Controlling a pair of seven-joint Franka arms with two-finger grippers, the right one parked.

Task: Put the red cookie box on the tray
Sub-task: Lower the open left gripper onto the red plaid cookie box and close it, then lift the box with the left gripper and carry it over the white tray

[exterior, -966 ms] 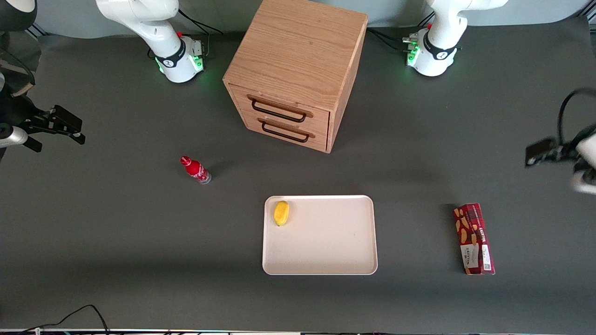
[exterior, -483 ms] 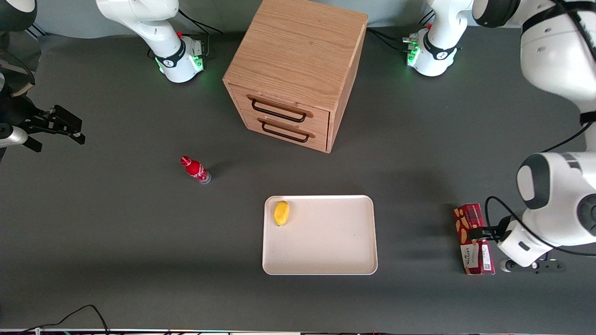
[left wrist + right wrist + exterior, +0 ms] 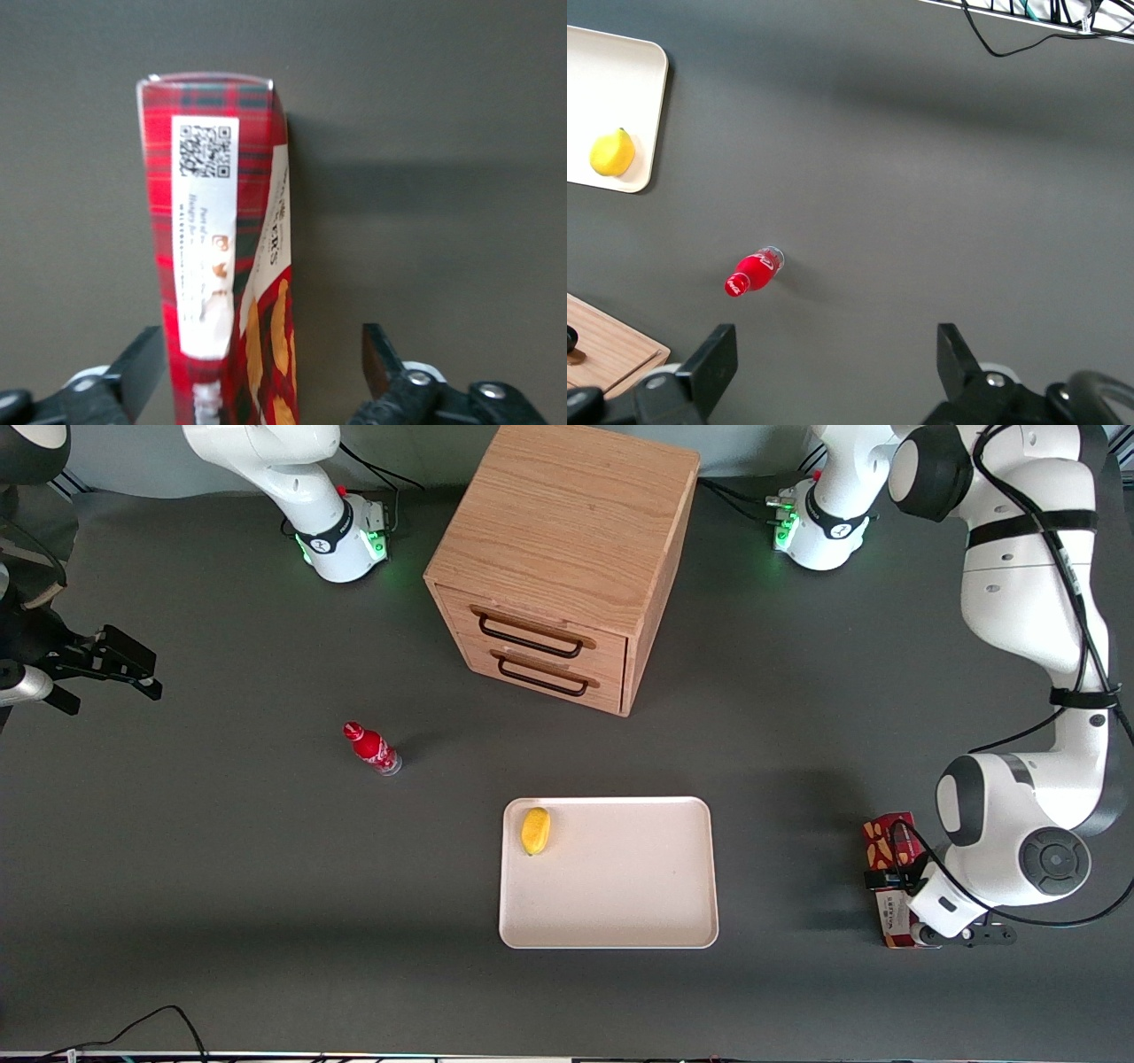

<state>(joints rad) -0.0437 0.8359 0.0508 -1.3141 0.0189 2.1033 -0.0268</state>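
The red cookie box (image 3: 889, 835) lies flat on the dark table toward the working arm's end, apart from the tray. It is a long tartan carton with a white label. My gripper (image 3: 897, 883) is down over its middle, and the arm covers part of it. In the wrist view the red cookie box (image 3: 221, 257) runs between the spread fingers (image 3: 379, 354) of the open gripper (image 3: 259, 365). A clear gap shows between the box and one finger. The cream-white tray (image 3: 620, 890) sits at mid-table, nearer the front camera than the cabinet.
A yellow lemon (image 3: 535, 830) lies in one corner of the tray. A small red bottle (image 3: 372, 747) lies toward the parked arm's end. A wooden two-drawer cabinet (image 3: 567, 558) stands at the back middle of the table.
The working arm has swung in from the table's end and come down over the box. The gripper now straddles it. The box, tray and bottle have not moved.
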